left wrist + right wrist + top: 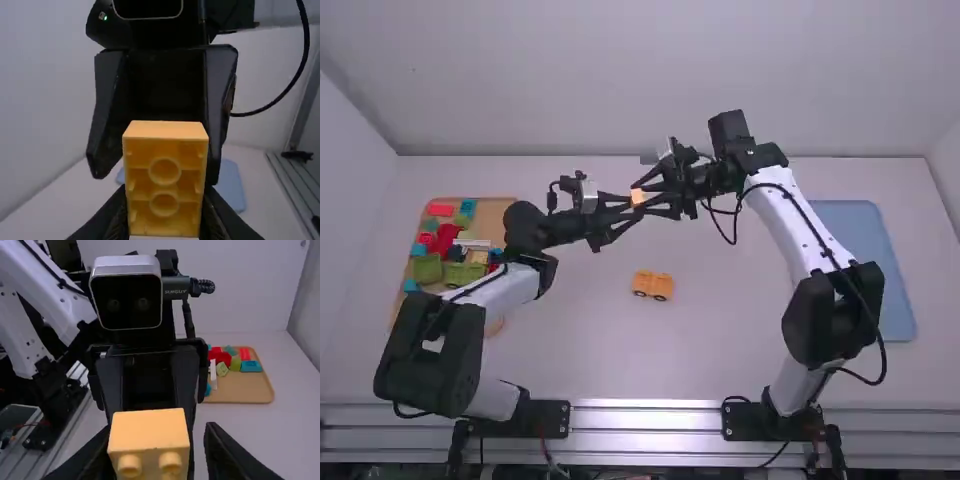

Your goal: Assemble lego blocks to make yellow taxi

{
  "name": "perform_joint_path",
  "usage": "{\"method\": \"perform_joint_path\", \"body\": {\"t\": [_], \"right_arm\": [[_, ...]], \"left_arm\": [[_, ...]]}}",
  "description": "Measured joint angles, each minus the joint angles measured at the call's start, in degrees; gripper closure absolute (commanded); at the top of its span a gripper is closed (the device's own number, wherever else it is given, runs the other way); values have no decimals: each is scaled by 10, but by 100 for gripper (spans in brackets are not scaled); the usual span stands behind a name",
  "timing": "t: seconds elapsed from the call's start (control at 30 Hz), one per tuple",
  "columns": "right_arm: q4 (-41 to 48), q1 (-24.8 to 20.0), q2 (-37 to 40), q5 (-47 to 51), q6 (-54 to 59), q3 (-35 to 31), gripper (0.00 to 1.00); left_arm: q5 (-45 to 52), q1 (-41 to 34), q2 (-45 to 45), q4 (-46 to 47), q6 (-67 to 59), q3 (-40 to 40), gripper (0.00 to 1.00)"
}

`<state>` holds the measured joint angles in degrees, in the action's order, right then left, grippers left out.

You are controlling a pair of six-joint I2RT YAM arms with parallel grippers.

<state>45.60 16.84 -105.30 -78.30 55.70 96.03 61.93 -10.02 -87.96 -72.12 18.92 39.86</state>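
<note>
Yellow-orange in the high view, a small block (637,198) is between the left gripper (629,205) and right gripper (648,198), above the table (720,350); a wheeled piece (653,286) stands on the table. In the left wrist view, the left gripper (164,200) grips the block, hollow underside showing. In the right wrist view, the right gripper (155,445) has its fingers spread around the studded block, one well clear.
</note>
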Motion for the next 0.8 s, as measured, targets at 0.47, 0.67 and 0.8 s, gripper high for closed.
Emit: {"method": "perform_joint_path", "body": {"t": [0.47,0.67,0.8], "right_arm": [[-10,0,0,-7,-1,0,92],[-125,-17,0,65,-117,0,100],[-169,-20,0,198,-231,1,100]], "left_arm": [[-5,0,0,2,11,0,1],[-8,0,0,150,-33,0,1],[-42,0,0,270,-81,0,1]]}}
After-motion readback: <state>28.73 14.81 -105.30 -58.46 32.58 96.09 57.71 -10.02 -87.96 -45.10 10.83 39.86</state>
